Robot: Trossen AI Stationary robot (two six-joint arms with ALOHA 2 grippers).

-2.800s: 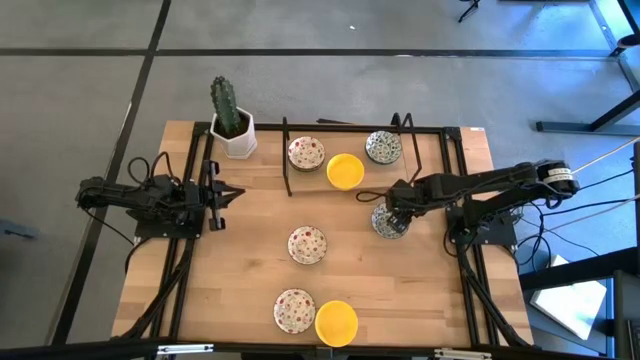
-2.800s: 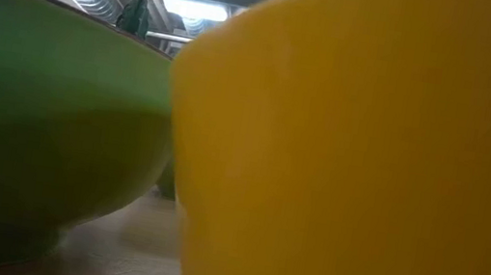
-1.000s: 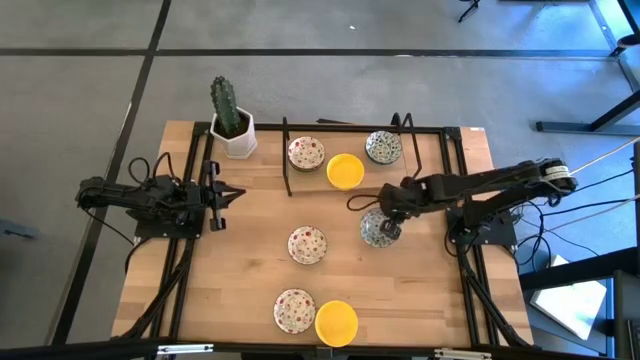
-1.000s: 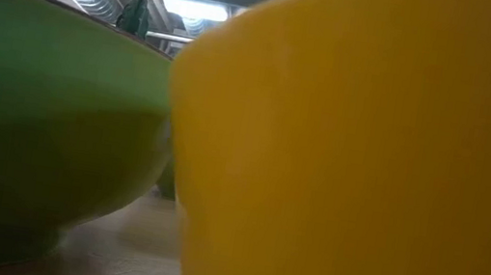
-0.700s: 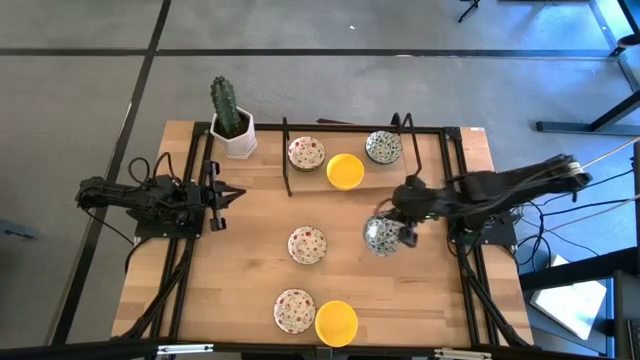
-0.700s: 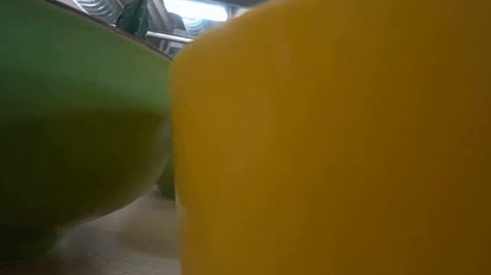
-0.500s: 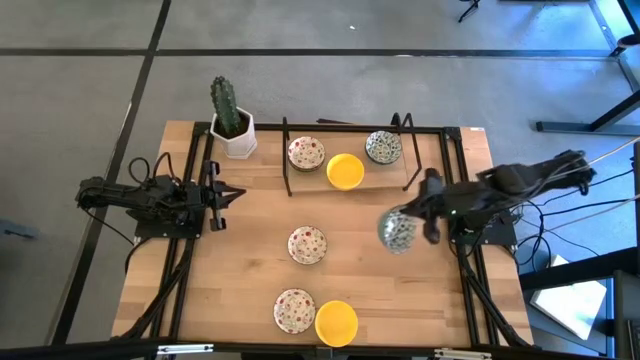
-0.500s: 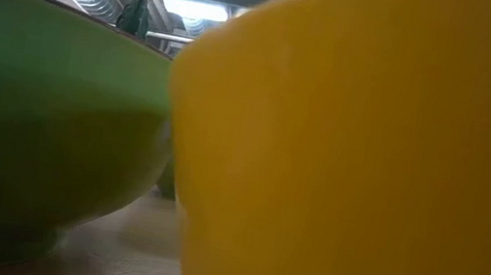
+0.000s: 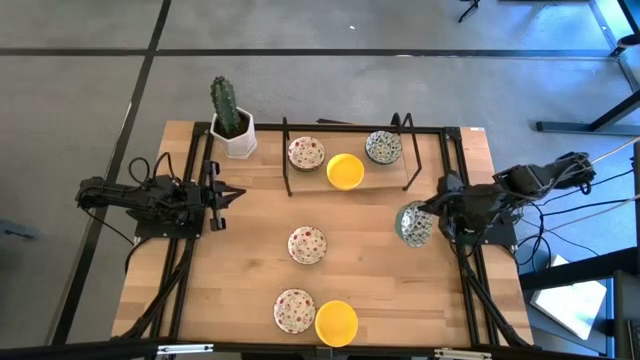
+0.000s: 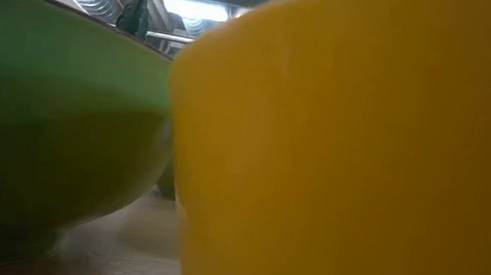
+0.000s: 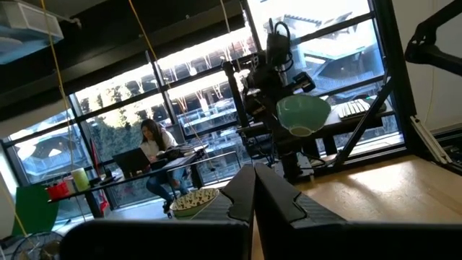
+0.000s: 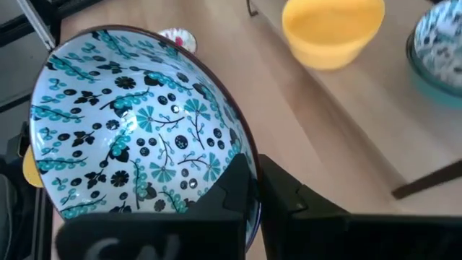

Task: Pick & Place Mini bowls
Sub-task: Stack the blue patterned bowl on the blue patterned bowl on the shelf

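Note:
My right gripper [image 9: 432,222] is shut on a green-patterned mini bowl [image 9: 412,222] above the table's right part. On the black rack [image 9: 288,160] at the far side sit a red-speckled bowl [image 9: 306,153], a yellow bowl [image 9: 345,170] and a green-patterned bowl [image 9: 383,147]. Two red-speckled bowls [image 9: 307,244] [image 9: 295,311] and a yellow bowl [image 9: 336,322] rest on their bases on the wood. My left gripper [image 9: 225,193] waits shut at the left edge. The left wrist view shows the held bowl [image 11: 303,115] in the air. My right gripper pinches the bowl's rim [image 12: 249,170], one finger [image 12: 232,184] inside the bowl and the other [image 12: 285,198] outside. It comes from the table's right side. The bowl is lifted clear of the table and tilted, its patterned inside turned toward the gripper's wrist.
A cactus in a white pot [image 9: 232,125] stands at the far left corner. In the low view a yellow bowl [image 10: 369,156] and a green bowl wall [image 10: 33,125] fill the picture. Bare wood lies between the rack and the near bowls.
My right gripper has risen and drawn back toward the table's right edge, carrying the green-patterned bowl. The bowl has left the wood, hangs clear and has tipped more onto its edge.

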